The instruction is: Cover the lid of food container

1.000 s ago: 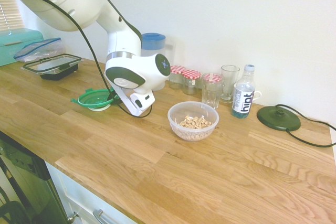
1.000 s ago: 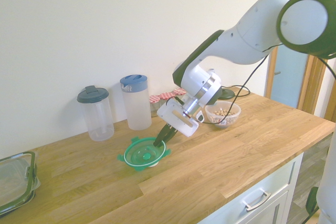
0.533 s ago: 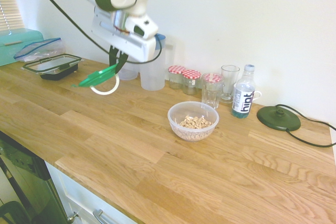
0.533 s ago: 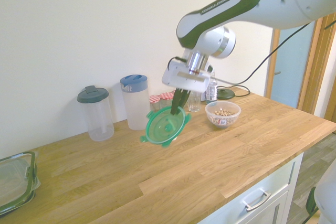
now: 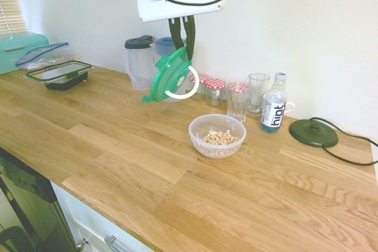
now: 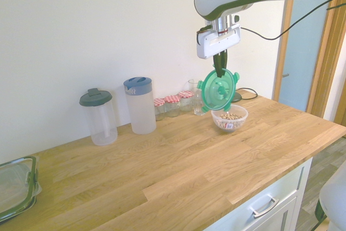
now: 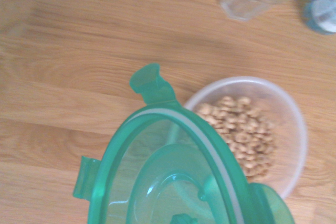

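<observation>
The lid is gripped by its upper edge in the clenched tool and hangs nearly on edge, high above the table. The food container is seen below the tool, offset slightly to one side, so the lid is judged to need levelling before it is lowered.

Glossy translucent plastic lid, clear plastic food container, smooth wood-grain counter.

Green round lid with side locking tabs and a white ring mark, hanging steeply tilted in the air, pinched at its top rim by the hand. Small clear food container with beige nutty bits inside, sitting open on the desk, nearer its back edge.
</observation>
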Robot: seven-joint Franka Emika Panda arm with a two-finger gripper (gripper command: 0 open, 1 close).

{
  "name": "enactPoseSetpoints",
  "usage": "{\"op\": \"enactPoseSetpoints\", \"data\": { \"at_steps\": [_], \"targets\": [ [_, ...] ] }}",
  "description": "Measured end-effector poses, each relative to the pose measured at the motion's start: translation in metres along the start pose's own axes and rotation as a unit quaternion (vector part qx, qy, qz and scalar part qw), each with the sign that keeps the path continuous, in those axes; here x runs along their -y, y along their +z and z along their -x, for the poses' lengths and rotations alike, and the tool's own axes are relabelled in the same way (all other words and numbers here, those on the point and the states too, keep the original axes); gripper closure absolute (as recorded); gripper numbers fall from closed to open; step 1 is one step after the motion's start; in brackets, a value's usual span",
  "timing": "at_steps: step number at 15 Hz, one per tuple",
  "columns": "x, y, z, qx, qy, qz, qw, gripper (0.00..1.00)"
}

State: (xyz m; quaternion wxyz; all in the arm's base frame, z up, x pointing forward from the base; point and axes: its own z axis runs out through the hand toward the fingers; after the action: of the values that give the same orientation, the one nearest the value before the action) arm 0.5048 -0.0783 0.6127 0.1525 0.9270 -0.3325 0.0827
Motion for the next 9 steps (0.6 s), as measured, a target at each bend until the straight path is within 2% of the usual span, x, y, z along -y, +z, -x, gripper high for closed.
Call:
{"op": "enactPoseSetpoints", "data": {
  "at_steps": [2,4,6,9],
  "targets": [
    [-0.005,-0.001,-0.017,-0.046,-0.008,0.058,0.997,1.00],
    [0.000,0.006,-0.024,-0.086,-0.017,0.118,0.989,1.00],
    [0.013,0.020,-0.024,-0.124,-0.021,0.176,0.976,1.00],
    [0.037,0.057,-0.007,-0.180,-0.015,0.255,0.950,1.00]
  ]
}}
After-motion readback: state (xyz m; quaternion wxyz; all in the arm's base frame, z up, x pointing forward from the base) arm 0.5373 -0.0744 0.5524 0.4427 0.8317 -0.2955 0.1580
